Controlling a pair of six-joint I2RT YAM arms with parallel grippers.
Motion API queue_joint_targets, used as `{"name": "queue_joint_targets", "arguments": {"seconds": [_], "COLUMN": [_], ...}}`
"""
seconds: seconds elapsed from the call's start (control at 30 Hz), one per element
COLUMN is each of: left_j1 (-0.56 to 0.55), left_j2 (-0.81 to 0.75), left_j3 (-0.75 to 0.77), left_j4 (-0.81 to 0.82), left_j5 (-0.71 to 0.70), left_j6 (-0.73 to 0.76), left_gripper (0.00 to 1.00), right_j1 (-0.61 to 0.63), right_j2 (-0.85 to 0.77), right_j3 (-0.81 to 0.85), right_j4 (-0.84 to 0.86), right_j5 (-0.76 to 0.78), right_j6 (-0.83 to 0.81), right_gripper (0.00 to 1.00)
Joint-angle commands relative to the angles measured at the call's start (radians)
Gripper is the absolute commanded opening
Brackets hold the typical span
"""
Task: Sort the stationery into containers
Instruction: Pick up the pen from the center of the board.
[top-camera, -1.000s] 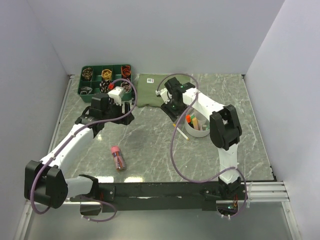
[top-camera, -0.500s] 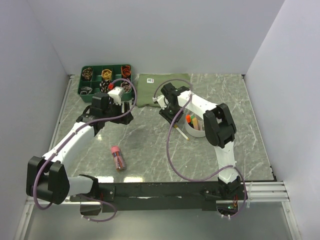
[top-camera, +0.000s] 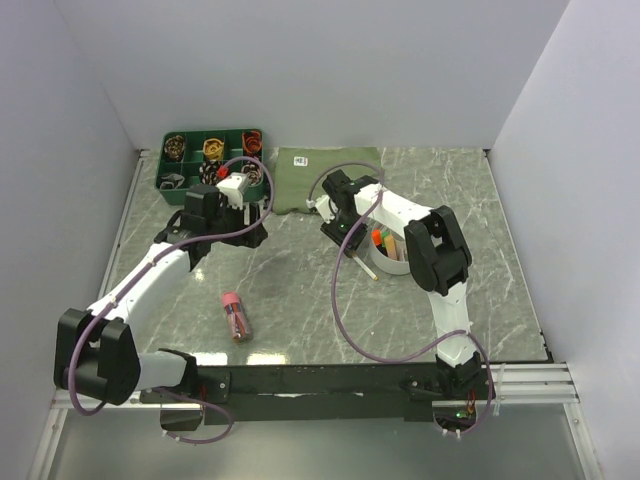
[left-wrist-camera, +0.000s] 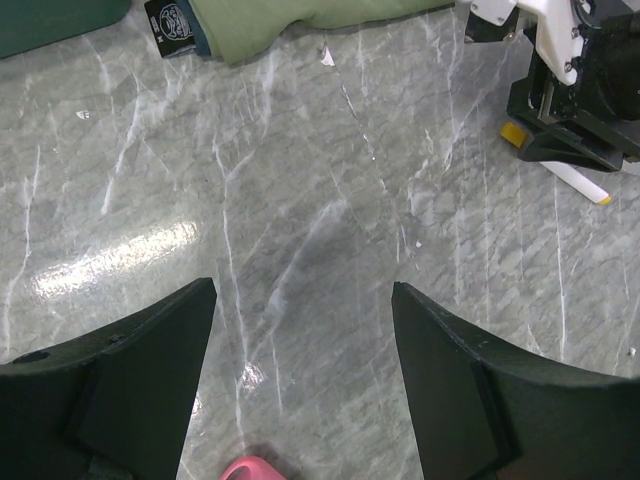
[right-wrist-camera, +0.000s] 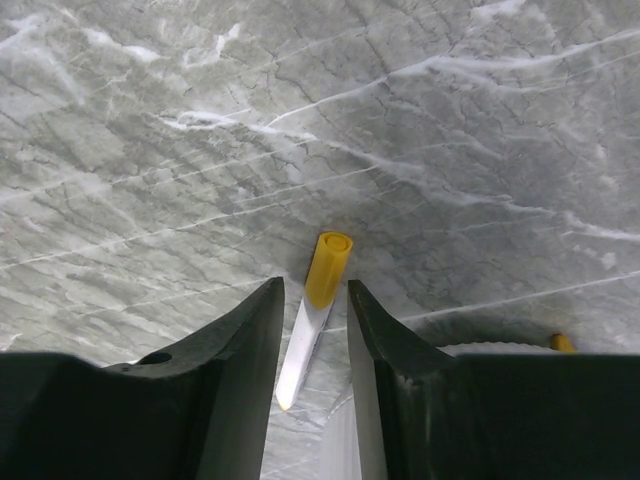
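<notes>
Top external view showed that over the last second the right fingers (top-camera: 347, 240) had settled lower over the white pen (top-camera: 366, 264) and drawn in from a wider spread. In the right wrist view they stood narrow on either side of its yellow cap (right-wrist-camera: 328, 262), a sliver of worktop (right-wrist-camera: 300, 120) showing on one side, so the pinch looked not yet made. That pointed to the pen as the next piece for the organiser (top-camera: 402, 270), which lay just beside it and already carried an orange marker (top-camera: 376, 238).

The left fingers (left-wrist-camera: 302, 290) hung wide with nothing between them, above bare marble. The pink-capped tube (top-camera: 236, 315) lay apart toward the near edge. A folded cloth (top-camera: 295, 188) and a green tray (top-camera: 212, 133) sat at the back. The organiser's wall crowded the pen's far end and might hinder the lift
</notes>
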Motion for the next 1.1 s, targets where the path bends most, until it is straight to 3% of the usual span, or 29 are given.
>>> {"name": "queue_joint_targets", "arguments": {"seconds": [0.0, 0.27, 0.33, 0.4, 0.47, 0.7, 0.87, 0.9, 0.93, 1.07], "left_j1": [0.004, 0.002, 0.001, 0.002, 0.004, 0.033, 0.039, 0.039, 0.039, 0.039], "left_j2": [0.004, 0.010, 0.012, 0.013, 0.018, 0.064, 0.113, 0.139, 0.154, 0.220], "left_j3": [0.015, 0.019, 0.021, 0.028, 0.038, 0.097, 0.151, 0.159, 0.182, 0.212], "left_j4": [0.035, 0.032, 0.032, 0.028, 0.023, 0.014, 0.028, 0.025, 0.023, 0.031], "left_j5": [-0.003, -0.006, -0.003, -0.003, -0.001, 0.071, 0.146, 0.178, 0.196, 0.270], "left_j6": [-0.015, -0.009, -0.007, -0.006, 0.001, 0.027, 0.042, 0.043, 0.045, 0.022], "left_gripper": [0.77, 0.77, 0.77, 0.77, 0.78, 0.81, 0.84, 0.86, 0.99, 0.99], "right_j1": [0.013, 0.024, 0.030, 0.040, 0.049, 0.056, 0.021, 0.012, -0.020, -0.117], "right_j2": [0.031, 0.073, 0.067, 0.044, -0.019, -0.269, -0.430, -0.448, -0.471, -0.476], "right_j3": [0.001, 0.026, 0.029, 0.037, 0.052, 0.167, 0.112, 0.077, 0.066, 0.067], "right_j4": [0.005, 0.004, -0.004, -0.005, -0.009, 0.005, 0.105, 0.123, 0.137, 0.151], "right_j5": [0.013, 0.009, 0.009, 0.010, 0.010, -0.114, -0.172, -0.180, -0.225, -0.322], "right_j6": [-0.014, -0.026, -0.032, -0.040, -0.037, 0.013, 0.070, 0.078, 0.083, 0.142], "right_gripper": [0.38, 0.30, 0.24, 0.07, 0.00, 0.00, 0.00, 0.00, 0.00, 0.00]}}
